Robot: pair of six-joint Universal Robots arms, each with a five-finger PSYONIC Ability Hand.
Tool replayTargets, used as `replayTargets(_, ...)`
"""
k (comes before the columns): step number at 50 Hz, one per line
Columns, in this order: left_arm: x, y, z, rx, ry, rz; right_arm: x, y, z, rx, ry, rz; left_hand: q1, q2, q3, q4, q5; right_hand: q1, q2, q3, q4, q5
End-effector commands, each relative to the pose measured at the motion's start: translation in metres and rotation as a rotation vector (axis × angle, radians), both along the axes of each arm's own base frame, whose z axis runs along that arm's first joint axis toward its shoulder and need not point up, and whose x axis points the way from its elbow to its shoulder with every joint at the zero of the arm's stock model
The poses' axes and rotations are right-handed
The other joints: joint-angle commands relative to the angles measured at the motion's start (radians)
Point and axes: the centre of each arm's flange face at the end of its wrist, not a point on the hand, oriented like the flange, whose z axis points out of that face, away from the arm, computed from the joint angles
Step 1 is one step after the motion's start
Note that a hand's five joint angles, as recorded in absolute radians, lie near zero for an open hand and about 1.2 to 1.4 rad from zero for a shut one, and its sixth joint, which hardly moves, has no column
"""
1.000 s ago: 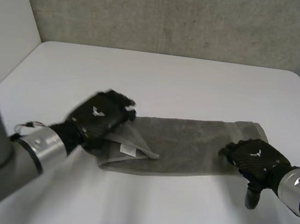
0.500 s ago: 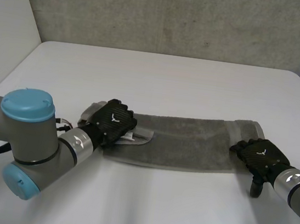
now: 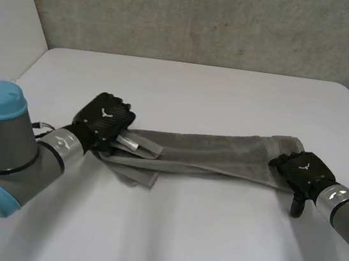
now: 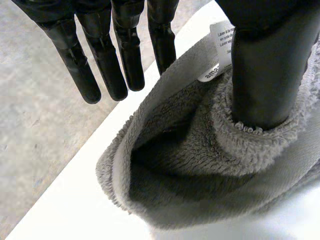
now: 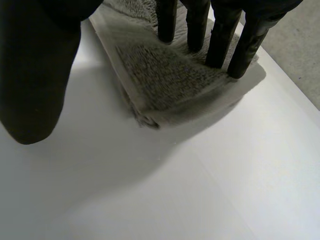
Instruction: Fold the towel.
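A grey towel (image 3: pixel 223 153) lies as a long folded strip across the white table (image 3: pixel 186 93). My left hand (image 3: pixel 105 120) is at the strip's left end, by its white label (image 3: pixel 135 143). In the left wrist view the towel (image 4: pixel 190 165) bunches around the thumb (image 4: pixel 265 65), while the fingers (image 4: pixel 125 55) stand straight and clear of the cloth. My right hand (image 3: pixel 301 170) rests on the right end. Its straight fingers (image 5: pixel 220 35) press their tips on the towel's corner (image 5: pixel 165 75), and the thumb (image 5: pixel 35 75) hovers over bare table.
A grey wall (image 3: pixel 208 19) runs behind the table's far edge. A loose lower layer of towel (image 3: pixel 135 173) sticks out toward the front near the left end. Bare white table lies in front of and behind the strip.
My left hand has moved left, dragging the towel's left end with it, so the strip is now longer and tauter. My right hand has stayed on the right end.
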Motion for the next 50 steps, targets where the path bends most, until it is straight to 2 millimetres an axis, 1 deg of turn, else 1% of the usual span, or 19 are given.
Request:
replayTargets(1, 0.015, -0.013, -0.005, 0.034, 0.023, 0.052, 0.0, -0.01, 0.004, -0.019, -0.021, -0.018, -0.016, -0.038, -0.037, -0.039, -0.012, 0.056, 0.062, 0.068, 0.067, 0.061)
replayTargets(7, 0.017, -0.013, -0.019, 0.076, 0.011, 0.057, 0.005, -0.018, 0.008, -0.036, -0.049, -0.019, -0.03, -0.053, -0.051, -0.054, -0.026, 0.059, 0.065, 0.071, 0.07, 0.064)
replayTargets(9, 0.018, -0.012, -0.022, 0.085, 0.01, 0.058, 0.01, -0.021, 0.008, -0.042, -0.048, -0.018, -0.059, -0.082, -0.081, -0.083, -0.056, 0.111, 0.117, 0.124, 0.122, 0.117)
replayTargets(18, 0.021, -0.013, -0.019, 0.08, 0.015, 0.072, 0.022, -0.021, 0.004, -0.042, -0.049, -0.002, -0.083, -0.106, -0.104, -0.107, -0.079, 0.261, 0.267, 0.274, 0.273, 0.267)
replayTargets(20, 0.021, -0.013, -0.017, 0.08, 0.018, 0.076, 0.026, -0.022, 0.006, -0.039, -0.073, -0.003, -0.153, -0.176, -0.174, -0.177, -0.149, 0.349, 0.355, 0.361, 0.36, 0.355)
replayTargets(27, 0.023, -0.009, -0.014, 0.101, 0.048, 0.089, 0.028, -0.025, 0.012, -0.03, -0.131, -0.026, -0.233, -0.255, -0.254, -0.256, -0.229, 0.381, 0.387, 0.394, 0.393, 0.387)
replayTargets(28, 0.024, -0.008, -0.012, 0.106, 0.057, 0.093, 0.029, -0.026, 0.013, -0.029, -0.142, -0.031, -0.268, -0.29, -0.289, -0.291, -0.264, 0.469, 0.475, 0.481, 0.48, 0.474)
replayTargets(29, 0.024, -0.008, -0.012, 0.106, 0.057, 0.093, 0.029, -0.026, 0.013, -0.029, -0.142, -0.031, -0.268, -0.291, -0.289, -0.292, -0.264, 0.47, 0.476, 0.482, 0.481, 0.475)
replayTargets(31, 0.024, -0.006, -0.009, 0.109, 0.066, 0.094, 0.03, -0.028, 0.014, -0.025, -0.165, -0.03, -0.3, -0.323, -0.322, -0.324, -0.297, 0.724, 0.73, 0.736, 0.735, 0.73)
replayTargets(34, 0.026, -0.004, -0.006, 0.115, 0.085, 0.098, 0.03, -0.028, 0.014, -0.021, -0.172, -0.032, -0.342, -0.364, -0.363, -0.365, -0.338, 0.798, 0.804, 0.811, 0.81, 0.804)
replayTargets(36, 0.032, -0.007, 0.0, 0.107, 0.101, 0.12, 0.03, -0.03, 0.016, -0.019, -0.185, -0.039, -0.342, -0.364, -0.363, -0.365, -0.338, 0.994, 1.0, 1.007, 1.006, 1.0)
replayTargets(37, 0.032, -0.007, 0.0, 0.107, 0.101, 0.12, 0.03, -0.03, 0.017, -0.019, -0.185, -0.039, -0.342, -0.364, -0.363, -0.365, -0.338, 0.995, 1.001, 1.008, 1.006, 1.001)
replayTargets(39, 0.036, -0.009, 0.003, 0.104, 0.109, 0.132, 0.026, -0.034, 0.026, -0.03, -0.218, -0.064, -0.344, -0.367, -0.366, -0.368, -0.341, 1.105, 1.111, 1.118, 1.117, 1.111)
replayTargets(40, 0.039, -0.009, 0.005, 0.102, 0.115, 0.138, 0.026, -0.034, 0.026, -0.03, -0.219, -0.064, -0.347, -0.37, -0.368, -0.371, -0.344, 1.106, 1.112, 1.118, 1.117, 1.111)
replayTargets(41, 0.041, -0.009, 0.007, 0.102, 0.118, 0.145, 0.025, -0.035, 0.035, -0.041, -0.245, -0.075, -0.353, -0.376, -0.374, -0.377, -0.349, 1.106, 1.112, 1.118, 1.117, 1.111)
replayTargets(42, 0.041, -0.009, 0.007, 0.102, 0.118, 0.145, 0.025, -0.035, 0.035, -0.042, -0.245, -0.075, -0.353, -0.376, -0.374, -0.377, -0.349, 1.106, 1.112, 1.118, 1.117, 1.111)
replayTargets(44, 0.044, -0.005, 0.007, 0.107, 0.119, 0.149, 0.025, -0.035, 0.055, -0.065, -0.29, -0.087, -0.359, -0.381, -0.38, -0.383, -0.355, 1.106, 1.112, 1.118, 1.117, 1.111)
replayTargets(47, 0.043, -0.002, 0.006, 0.113, 0.119, 0.14, 0.022, -0.034, 0.063, -0.054, -0.308, -0.098, -0.362, -0.384, -0.383, -0.386, -0.358, 1.106, 1.112, 1.118, 1.117, 1.111)
replayTargets(50, 0.042, 0.007, 0.001, 0.14, 0.12, 0.104, 0.021, -0.033, 0.062, -0.04, -0.305, -0.103, -0.362, -0.384, -0.383, -0.386, -0.358, 1.106, 1.112, 1.118, 1.117, 1.111)
